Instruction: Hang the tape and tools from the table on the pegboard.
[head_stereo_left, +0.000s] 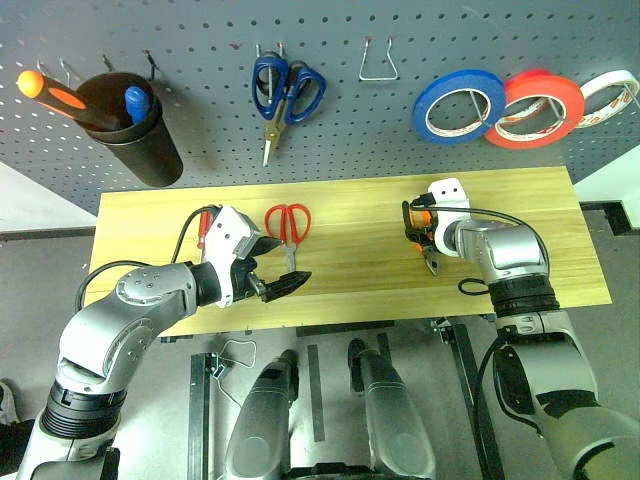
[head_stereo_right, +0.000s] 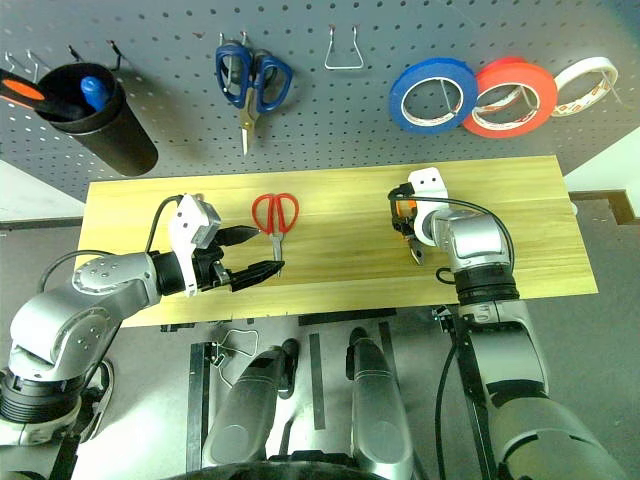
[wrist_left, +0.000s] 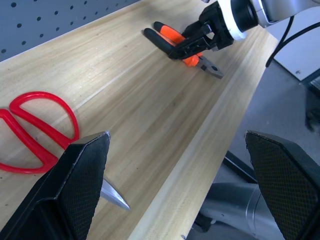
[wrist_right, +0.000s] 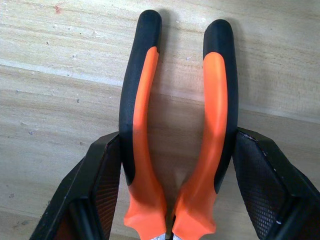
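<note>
Lying btwn right hand (wrist_right: 170, 200) fingers, touching both: pliers (wrist_right: 175, 125) on table (head_stereo_left: 350, 260).

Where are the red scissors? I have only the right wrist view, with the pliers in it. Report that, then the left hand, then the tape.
Observer: The red scissors lie flat on the table, well to the robot's left of the pliers.
Operator: Left hand. Report.
Observer: The left hand is open over the table, beside the scissors' blades, holding nothing.
Operator: Now the tape.
Observer: The blue tape already hangs on the pegboard, next to a red-orange roll.
</note>
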